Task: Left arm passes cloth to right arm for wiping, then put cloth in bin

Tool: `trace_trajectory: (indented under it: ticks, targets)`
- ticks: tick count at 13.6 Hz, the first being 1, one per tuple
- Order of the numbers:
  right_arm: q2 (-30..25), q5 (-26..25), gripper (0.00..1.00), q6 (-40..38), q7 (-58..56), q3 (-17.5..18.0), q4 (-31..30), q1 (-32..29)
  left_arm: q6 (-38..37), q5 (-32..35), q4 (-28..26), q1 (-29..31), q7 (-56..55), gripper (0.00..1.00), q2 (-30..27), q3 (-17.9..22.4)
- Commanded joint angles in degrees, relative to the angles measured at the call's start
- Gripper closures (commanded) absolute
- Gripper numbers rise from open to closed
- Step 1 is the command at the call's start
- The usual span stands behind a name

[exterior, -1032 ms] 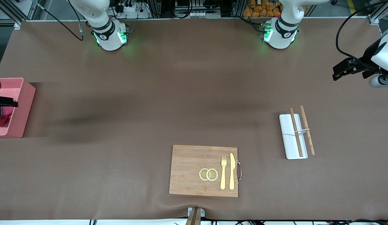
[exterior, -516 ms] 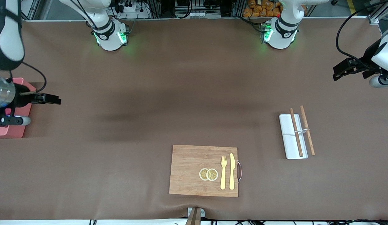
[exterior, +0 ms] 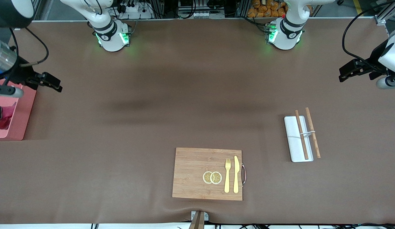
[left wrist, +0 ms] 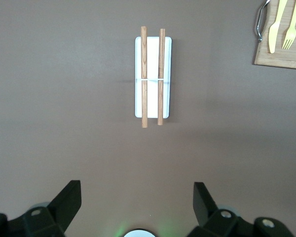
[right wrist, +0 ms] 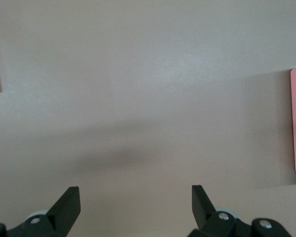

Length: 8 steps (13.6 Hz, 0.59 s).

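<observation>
Since the cloth already lies inside the bin, at the table edge toward the right arm's end, the task looks essentially finished, with nothing left but for the arms to rest. That cloth is a small fuzzy crimson lump with a dark patch; the bin is a smooth salmon plastic box with upright walls. Spread wide and empty, the right gripper hangs over the table just beside the bin. Equally wide and empty, the left gripper waits over the table's other end, near a flat white tray bearing two wooden chopsticks.
</observation>
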Motion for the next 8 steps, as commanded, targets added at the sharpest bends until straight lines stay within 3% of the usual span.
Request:
trace_trajectory:
  ticks: [1,8]
  targets:
    - [-0.7,1.2,0.00,1.3,0.9,-0.4,1.6,0.3,-0.4,0.3,-0.3,0.3,1.1,0.00,-0.9,-0.1]
    - [9.4,1.8,0.00,0.5,5.0,-0.2,16.9,1.7,-0.4,0.3,-0.3,0.3,1.1,0.00,-1.0,-0.1]
